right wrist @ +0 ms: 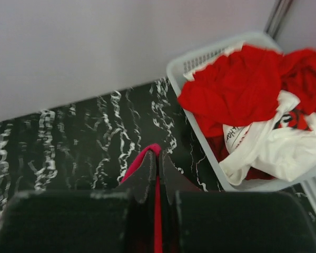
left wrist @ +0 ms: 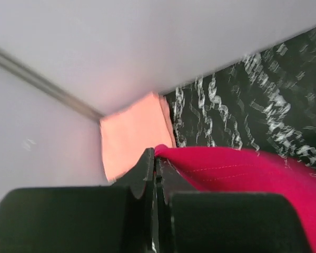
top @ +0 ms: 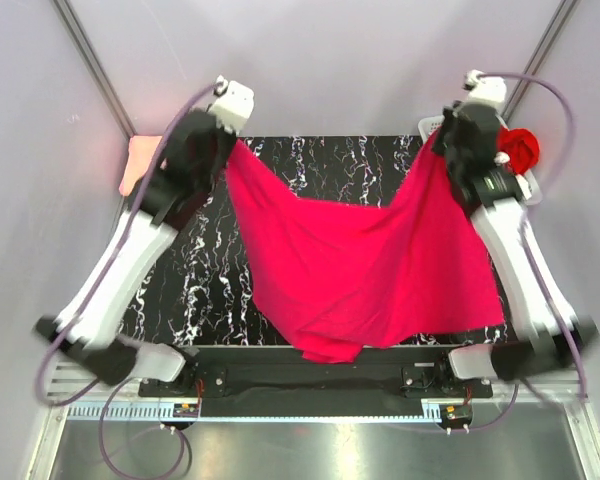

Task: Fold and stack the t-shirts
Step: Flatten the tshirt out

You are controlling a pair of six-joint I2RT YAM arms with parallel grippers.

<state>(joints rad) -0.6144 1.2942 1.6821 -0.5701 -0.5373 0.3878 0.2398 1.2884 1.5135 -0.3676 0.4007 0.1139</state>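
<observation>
The magenta t-shirt [top: 360, 270] hangs between the two arms above the table [top: 320, 165], spread like a hammock. Its upper edge sags in the middle, and its lowest fold reaches toward 6 o'clock, near the arm bases. The left tool [left wrist: 154, 155], at about 10 o'clock in the top view, is closed tightly on one corner of the cloth. The right tool [right wrist: 158, 155], at about 2 o'clock, is closed on the opposite corner, with only a thin strip of magenta between its jaws.

I judge the cloth to be light, very soft and without stiffness, so it will drop and wrinkle easily; it is not fragile. The corners and the stitched edge are the best places to hold, because plain fabric may slip from such a thin grip.

The pale salmon t-shirt [left wrist: 131, 137] lies flat at the 10 o'clock corner. The basket [right wrist: 200, 58] at 2 o'clock holds a red t-shirt [right wrist: 231, 89] and a white t-shirt [right wrist: 274, 150], crumpled together.

I cannot tell whether the tools hold shoulders or hem, whether the hanging fold touches the table, or how many garments lie deeper in the basket. The left wrist view is blurred.
</observation>
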